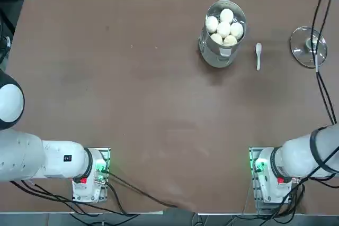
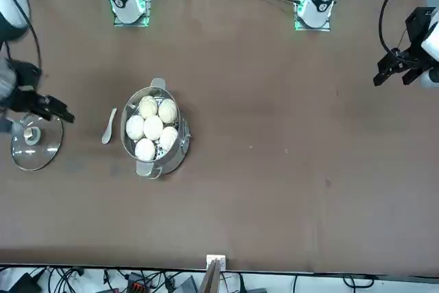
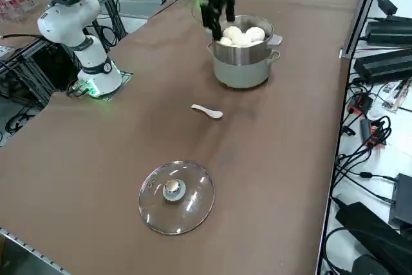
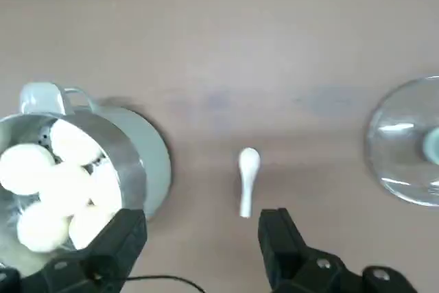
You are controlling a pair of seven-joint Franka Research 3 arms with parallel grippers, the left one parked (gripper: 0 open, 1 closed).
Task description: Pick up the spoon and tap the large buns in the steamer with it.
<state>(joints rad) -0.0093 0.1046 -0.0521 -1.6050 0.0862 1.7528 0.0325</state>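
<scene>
Wrist view: my right gripper (image 4: 199, 235) has its two black fingers (image 4: 281, 241) spread wide, nothing between them, well above the table.
Jaws: wide open, empty, touching nothing.
Gripper position: raised over the table's right part; in the front view it (image 2: 58, 111) hangs over the near edge of the lid, on the lid's spoon side; in the side view it (image 3: 217, 20) shows as a dark shape in front of the pot.
Spoon: small white ceramic-looking soup spoon (image 4: 247, 180) lies flat on the brown table (image 1: 132, 93), bowl end toward the far edge, handle pointing back at my base. Apart from my fingers.
Spoon location: between pot and lid, just beside the pot on my right (image 1: 258, 55); also seen at (image 2: 109, 125) and (image 3: 208, 111).
Steamer: shiny cylindrical stainless-steel pot with small side handles (image 1: 218, 54), upright, uncovered, far right-centre of the table.
Buns: six smooth round white steamed buns (image 1: 224, 27) clustered inside the pot, touching each other; also visible at (image 4: 58, 190).
Lid: flat round clear glass lid with a knob (image 1: 307, 46) lies flat on the table near the right edge, well apart from the pot, spoon between them.
</scene>
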